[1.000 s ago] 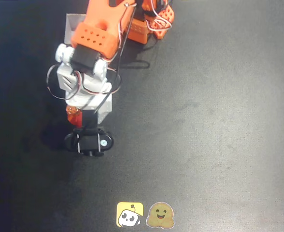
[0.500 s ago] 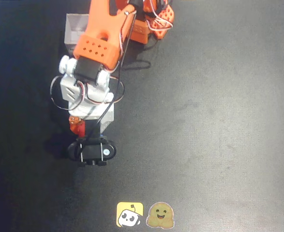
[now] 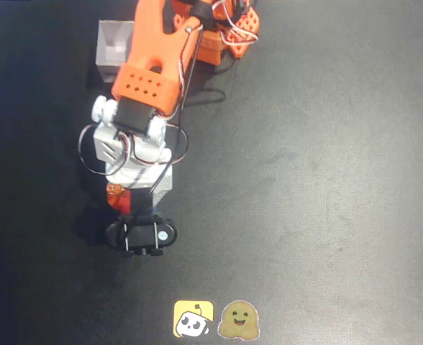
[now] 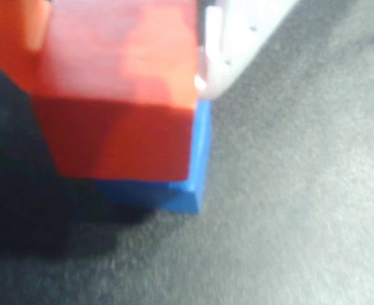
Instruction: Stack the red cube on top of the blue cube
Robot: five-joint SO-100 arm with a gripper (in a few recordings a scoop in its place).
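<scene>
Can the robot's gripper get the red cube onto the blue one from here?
Probably yes. In the wrist view the red cube, held between the gripper's fingers, already sits right over the blue cube, with nothing between them.

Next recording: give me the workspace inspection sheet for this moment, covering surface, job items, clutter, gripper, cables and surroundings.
Surface: black mat, faintly scuffed.
Job's things: red cube sits over the blue cube in the wrist view, with the blue edge sticking out on the right; whether they touch cannot be told.
Clutter: white open-topped box at upper left; two cartoon stickers at the lower edge.
Gripper: gripper holding the red cube between its fingers.
Cables: black cable runs down the orange arm; thin loops at the wrist.
Surroundings: nothing seen.
</scene>
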